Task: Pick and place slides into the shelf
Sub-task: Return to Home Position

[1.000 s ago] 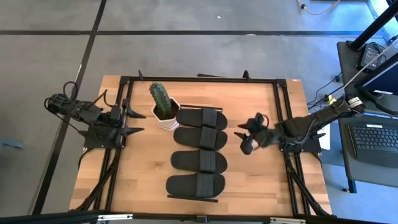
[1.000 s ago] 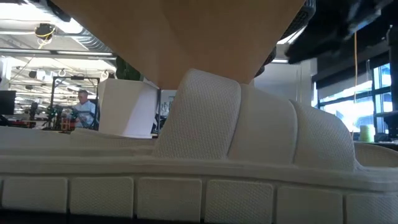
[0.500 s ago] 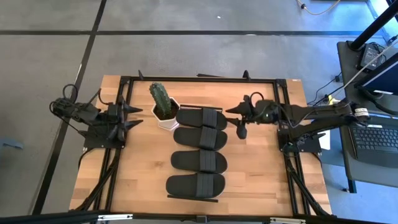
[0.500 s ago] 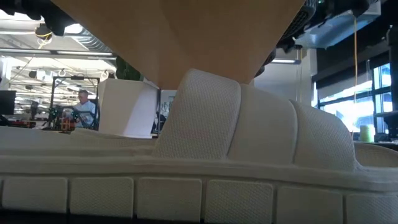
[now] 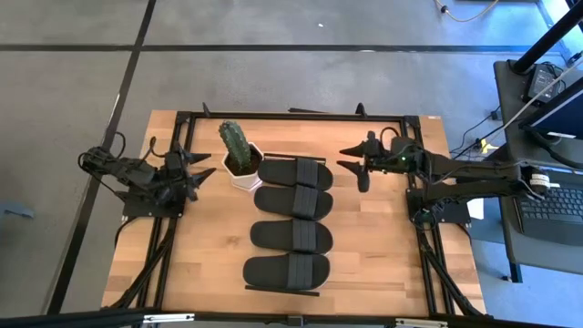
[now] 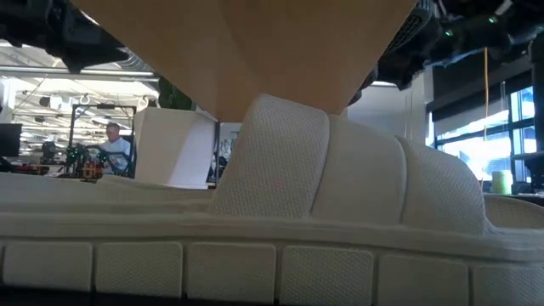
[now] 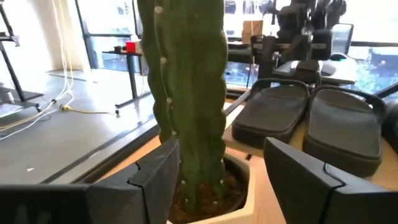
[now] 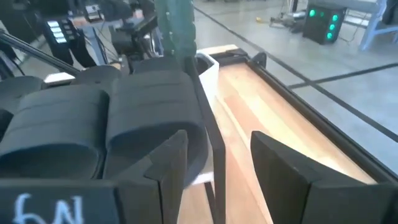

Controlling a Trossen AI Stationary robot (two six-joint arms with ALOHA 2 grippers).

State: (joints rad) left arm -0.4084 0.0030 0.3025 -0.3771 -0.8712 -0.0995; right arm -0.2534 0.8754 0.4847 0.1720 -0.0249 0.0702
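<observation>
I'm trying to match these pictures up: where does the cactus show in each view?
High view: cactus in the upper middle of the table.
Low view: not clearly seen; a grey slide fills it.
Left wrist view: close up, straight ahead.
Right wrist view: farther off, beyond the black slides.
Landmark: the black slides beside it.

A grey floor (image 5: pixel 291 77) crossed by dark lines lies around the wooden worktop (image 5: pixel 205 255). Just beside the worktop, a dark desk (image 5: pixel 508 91) carries a keyboard (image 5: pixel 552 202). Beyond the worktop are bright windows (image 6: pixel 476 140) and ceiling lights (image 6: pixel 98 38).

Potted cactus (image 5: pixel 234 146) stands on the wooden table (image 5: pixel 383 246).
</observation>
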